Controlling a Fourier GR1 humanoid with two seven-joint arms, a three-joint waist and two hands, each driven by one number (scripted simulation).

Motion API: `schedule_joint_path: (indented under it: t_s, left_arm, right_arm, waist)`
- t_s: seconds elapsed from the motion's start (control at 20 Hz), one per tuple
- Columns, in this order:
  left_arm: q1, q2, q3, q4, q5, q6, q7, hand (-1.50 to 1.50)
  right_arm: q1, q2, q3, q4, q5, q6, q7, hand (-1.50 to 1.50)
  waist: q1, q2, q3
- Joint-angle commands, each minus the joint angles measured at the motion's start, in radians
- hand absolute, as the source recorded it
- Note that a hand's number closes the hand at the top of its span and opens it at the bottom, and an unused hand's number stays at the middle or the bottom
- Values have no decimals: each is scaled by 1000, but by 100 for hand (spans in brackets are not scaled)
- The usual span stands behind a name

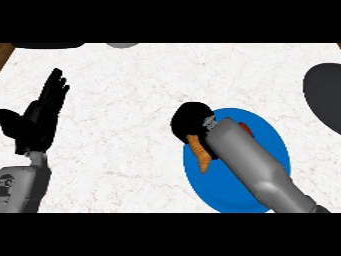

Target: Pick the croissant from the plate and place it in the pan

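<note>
Croissant: orange, lying on the blue plate toward its left rim, its upper end hidden beneath the right hand; much of its length shows.
Right hand: black, curled down over the croissant, fingers wrapped round its upper part, forearm crossing the plate from lower right.
Left hand: fingers straight and spread, upright, resting near the view's left side, well apart from the plate.
Pan: dark, at the right edge, partly cut off by the view, well apart from the plate.
Risk, judged: the grasp covers one end only, so the free end may swing or slip out on lifting; the plate could drag along with it.
Room: bare white counter between plate and pan, nothing standing in the way; the counter's right edge lies close beside the pan, so overshoot there is the concern
</note>
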Motion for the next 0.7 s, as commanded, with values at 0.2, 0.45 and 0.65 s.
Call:
schedule_joint_path:
  t_s: [0.2, 0.45, 0.65]
  left_arm:
    - [56, 14, 46, -11, 10, 22, -11, 0]
    - [79, -12, 5, -34, 1, 7, -25, 0]
    - [78, 1, 1, -31, 1, -12, -16, 0]
  right_arm:
    - [131, 4, -476, 42, -149, -78, 503, 150]
    - [154, 75, -588, -97, -184, -244, 806, 150]
    - [151, 76, -528, -303, -90, -452, 883, 150]
  waist:
    - [-94, -18, 2]
    - [-44, -16, -1]
    - [-41, -18, -1]
